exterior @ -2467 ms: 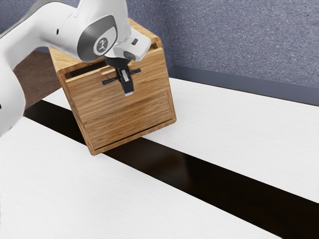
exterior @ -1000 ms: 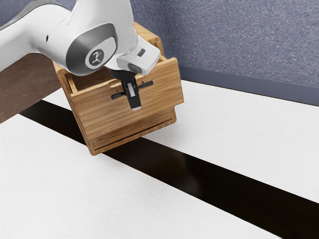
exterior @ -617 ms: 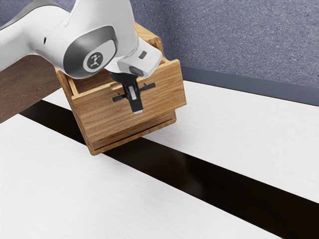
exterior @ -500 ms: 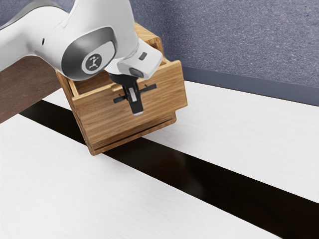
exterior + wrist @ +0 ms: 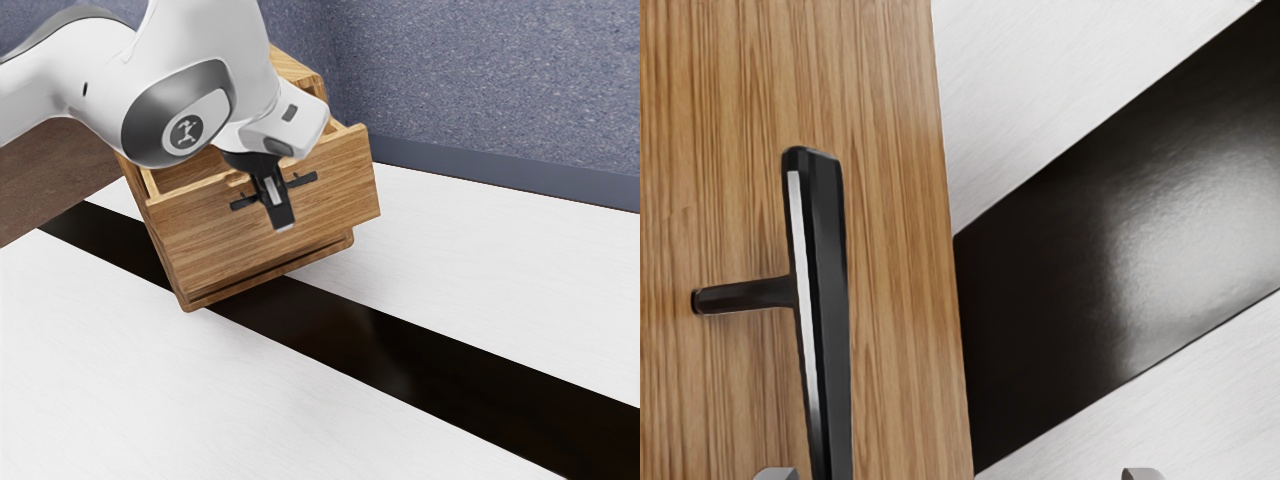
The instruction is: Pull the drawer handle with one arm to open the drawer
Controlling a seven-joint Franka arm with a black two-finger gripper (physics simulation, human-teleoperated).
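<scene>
Finding: the top drawer [image 5: 335, 185] now stands further out of the wooden cabinet [image 5: 240, 265] than half a second back, drawn toward 4 o'clock. Opening is under way, and I judge it incomplete. My fingers [image 5: 775, 473] are apart, with the black handle [image 5: 820, 320] between them, just beside one. The cabinet sits at 10 o'clock on the tabletop [image 5: 480, 260]. No legible writing; the arm carries an emblem [image 5: 182, 131] only

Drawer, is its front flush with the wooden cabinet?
No, the drawer juts out past the face of the cabinet below it, its open top showing.
</scene>
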